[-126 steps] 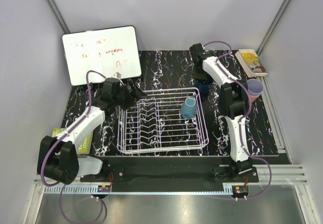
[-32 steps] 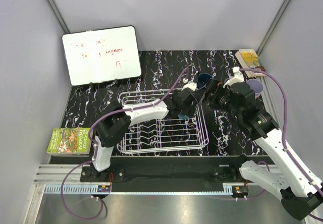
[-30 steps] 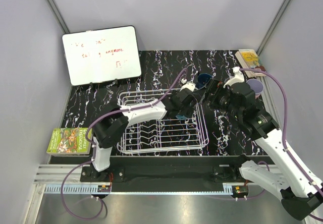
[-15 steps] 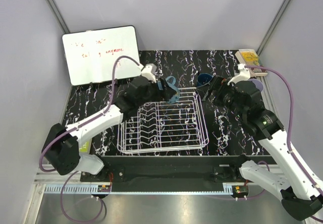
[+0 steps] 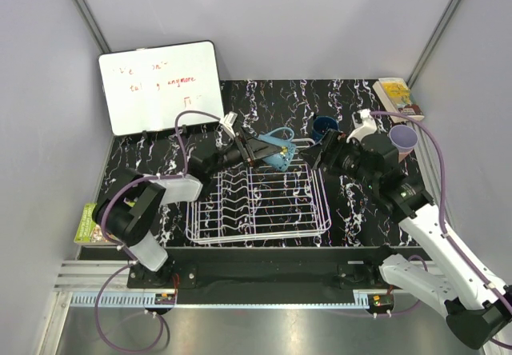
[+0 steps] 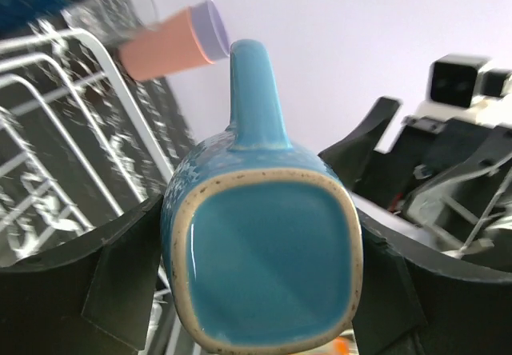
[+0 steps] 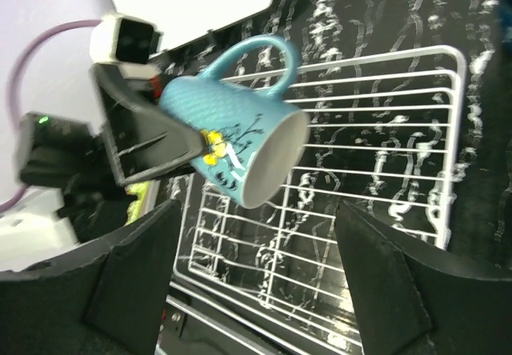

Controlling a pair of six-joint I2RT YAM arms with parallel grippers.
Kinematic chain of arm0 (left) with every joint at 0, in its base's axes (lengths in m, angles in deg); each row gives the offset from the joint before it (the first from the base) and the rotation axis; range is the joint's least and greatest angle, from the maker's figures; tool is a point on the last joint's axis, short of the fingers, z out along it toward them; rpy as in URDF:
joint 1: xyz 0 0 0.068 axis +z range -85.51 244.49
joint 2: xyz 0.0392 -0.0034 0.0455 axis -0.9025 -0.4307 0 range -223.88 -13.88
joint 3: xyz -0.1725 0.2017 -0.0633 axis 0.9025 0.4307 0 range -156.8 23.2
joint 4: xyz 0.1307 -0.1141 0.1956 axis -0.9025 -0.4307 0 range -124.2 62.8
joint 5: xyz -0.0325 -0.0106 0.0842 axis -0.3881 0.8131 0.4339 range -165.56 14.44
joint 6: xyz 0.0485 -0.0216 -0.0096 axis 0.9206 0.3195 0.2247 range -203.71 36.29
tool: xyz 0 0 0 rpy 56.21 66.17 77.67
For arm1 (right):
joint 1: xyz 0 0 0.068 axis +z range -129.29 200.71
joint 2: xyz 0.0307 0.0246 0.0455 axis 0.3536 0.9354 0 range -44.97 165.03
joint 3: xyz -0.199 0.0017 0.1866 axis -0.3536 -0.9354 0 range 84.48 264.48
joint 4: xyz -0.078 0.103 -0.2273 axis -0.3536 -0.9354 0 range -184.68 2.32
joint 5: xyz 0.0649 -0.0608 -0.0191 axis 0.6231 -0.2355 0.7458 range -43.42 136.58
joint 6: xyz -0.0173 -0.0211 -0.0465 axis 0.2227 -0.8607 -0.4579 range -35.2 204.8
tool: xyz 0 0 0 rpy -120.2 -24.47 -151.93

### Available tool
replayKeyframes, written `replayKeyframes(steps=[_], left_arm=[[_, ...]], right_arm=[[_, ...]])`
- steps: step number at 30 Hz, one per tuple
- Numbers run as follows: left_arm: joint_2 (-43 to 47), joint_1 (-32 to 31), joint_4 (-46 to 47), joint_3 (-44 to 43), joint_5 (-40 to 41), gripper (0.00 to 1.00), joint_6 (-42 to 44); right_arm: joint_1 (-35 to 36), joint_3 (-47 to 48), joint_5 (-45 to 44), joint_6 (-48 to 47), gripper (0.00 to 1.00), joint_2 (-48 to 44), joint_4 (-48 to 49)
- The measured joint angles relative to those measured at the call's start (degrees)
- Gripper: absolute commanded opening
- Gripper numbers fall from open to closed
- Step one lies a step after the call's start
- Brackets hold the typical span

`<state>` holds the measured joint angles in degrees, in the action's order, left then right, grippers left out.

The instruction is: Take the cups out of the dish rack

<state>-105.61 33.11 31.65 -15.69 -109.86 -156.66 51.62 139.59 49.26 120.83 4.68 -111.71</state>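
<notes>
My left gripper (image 5: pixel 258 149) (image 6: pixel 260 287) is shut on a light teal-blue cup (image 5: pixel 277 149) (image 6: pixel 264 263) (image 7: pixel 232 151) with a handle. It holds the cup on its side above the back edge of the white wire dish rack (image 5: pixel 256 203) (image 7: pixel 376 155). The cup's mouth points at my right gripper (image 5: pixel 320 161) (image 7: pixel 256 291), which stands open just right of it with nothing between its fingers. A dark blue cup (image 5: pixel 324 125) stands on the table behind the rack. A pink cup (image 5: pixel 402 140) (image 6: pixel 172 39) with a lavender rim stands at the far right.
A whiteboard (image 5: pixel 160 87) leans at the back left. One book (image 5: pixel 398 99) lies at the back right corner and a green book (image 5: pixel 86 221) at the left edge. The black marbled table (image 5: pixel 272 99) ends at a metal rail in front.
My left arm has lifted the teal-blue cup out of the rack's right side, swung it back, and now turns it sideways toward the right gripper, which has shifted closer.
</notes>
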Motion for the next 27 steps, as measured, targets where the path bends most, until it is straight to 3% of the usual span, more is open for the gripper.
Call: replayKeyframes(steps=[7,27], left_arm=[[-4.2,0.3,7.3,0.5,-3.0,0.00,-9.5],[-0.9,0.4,10.2,0.3,-5.7,0.00,-10.4]], right_arm=[[0.1,-3.1,6.8,2.6,0.68,-1.0,7.1],[0.1,-7.0,15.9,10.2,0.67,3.4,19.6]])
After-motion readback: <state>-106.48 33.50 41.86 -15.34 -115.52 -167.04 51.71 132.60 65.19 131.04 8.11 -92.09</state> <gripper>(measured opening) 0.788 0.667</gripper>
